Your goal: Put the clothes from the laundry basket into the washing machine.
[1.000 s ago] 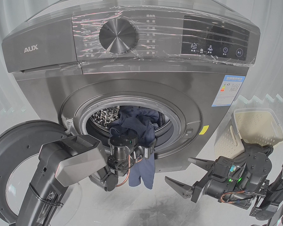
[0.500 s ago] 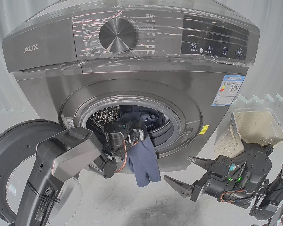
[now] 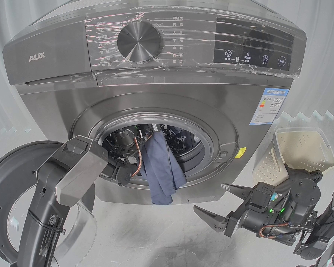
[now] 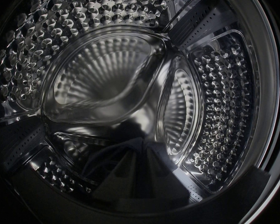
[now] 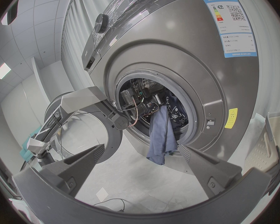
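Left gripper (image 3: 148, 130) is inside the mouth of the one washing machine (image 3: 156, 82), its wrist filling the left half of the round opening; its fingers are nearly closed, but whether they have hold of cloth cannot be told. From its wrist view the steel drum (image 4: 121, 78) is dim, with a dark fold of cloth low in front. Right gripper (image 3: 208, 197) hangs low over the floor, well apart from the machine, with its two fingers spread wide and nothing between them.

Three garments can be counted, one of them black and hanging over the basket's rim. One blue garment (image 3: 161, 167), plain and limp, lies draped over the lower rim of the opening just beside the left wrist, its upper part inside the drum and its tail dangling down the front panel. One darker, patterned garment (image 3: 178, 139) sits deeper in, on the right side of the opening.

One cream laundry basket (image 3: 302, 131), with perforated walls, stands on the floor to the machine's right, near the right arm. One round door (image 3: 11, 175) stands swung open to the left. Bare grey floor (image 3: 144, 230) stretches between the door and the right gripper.
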### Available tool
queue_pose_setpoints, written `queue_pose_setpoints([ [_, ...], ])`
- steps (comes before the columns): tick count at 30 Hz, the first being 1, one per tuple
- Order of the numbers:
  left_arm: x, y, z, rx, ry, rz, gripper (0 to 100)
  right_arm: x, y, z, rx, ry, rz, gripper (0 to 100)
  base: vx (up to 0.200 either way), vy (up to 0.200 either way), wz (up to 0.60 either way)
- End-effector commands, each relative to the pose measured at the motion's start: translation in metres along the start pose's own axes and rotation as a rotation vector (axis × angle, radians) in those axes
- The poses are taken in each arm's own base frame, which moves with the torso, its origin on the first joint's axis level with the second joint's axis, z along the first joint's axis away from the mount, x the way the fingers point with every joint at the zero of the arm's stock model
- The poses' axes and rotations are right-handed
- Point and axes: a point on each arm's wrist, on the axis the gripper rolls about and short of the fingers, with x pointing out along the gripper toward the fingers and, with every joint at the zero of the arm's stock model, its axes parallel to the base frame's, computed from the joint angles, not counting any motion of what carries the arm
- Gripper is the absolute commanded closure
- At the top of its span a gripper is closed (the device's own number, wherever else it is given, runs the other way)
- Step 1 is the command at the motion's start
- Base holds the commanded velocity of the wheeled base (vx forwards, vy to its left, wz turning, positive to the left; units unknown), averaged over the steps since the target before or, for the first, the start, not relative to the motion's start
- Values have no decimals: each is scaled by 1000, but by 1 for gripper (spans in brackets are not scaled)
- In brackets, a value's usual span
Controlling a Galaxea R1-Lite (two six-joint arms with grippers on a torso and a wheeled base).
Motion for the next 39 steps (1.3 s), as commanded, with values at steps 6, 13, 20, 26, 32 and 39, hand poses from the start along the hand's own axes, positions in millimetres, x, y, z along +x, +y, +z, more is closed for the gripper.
queue_pose_setpoints([
  [6,-30,-23,-10,-66,148,-42,0,0,-1,0,-1,-2,-1,0,0,0,0],
  [13,-71,-49,-17,-53,311,-144,0,0,0,1,-1,-5,-1,0,0,0,0],
  [20,-100,-52,-37,12,440,-202,0,0,1,1,-8,-4,5,0,0,0,0],
  [26,-108,-46,-59,64,494,-210,0,-1,2,1,-8,-4,10,0,0,0,0],
  [32,-105,-42,-74,92,496,-209,0,-1,3,1,-8,-4,12,0,0,0,0],
  [39,-98,-35,-78,104,480,-189,100,0,3,1,-10,-5,13,0,0,0,0],
])
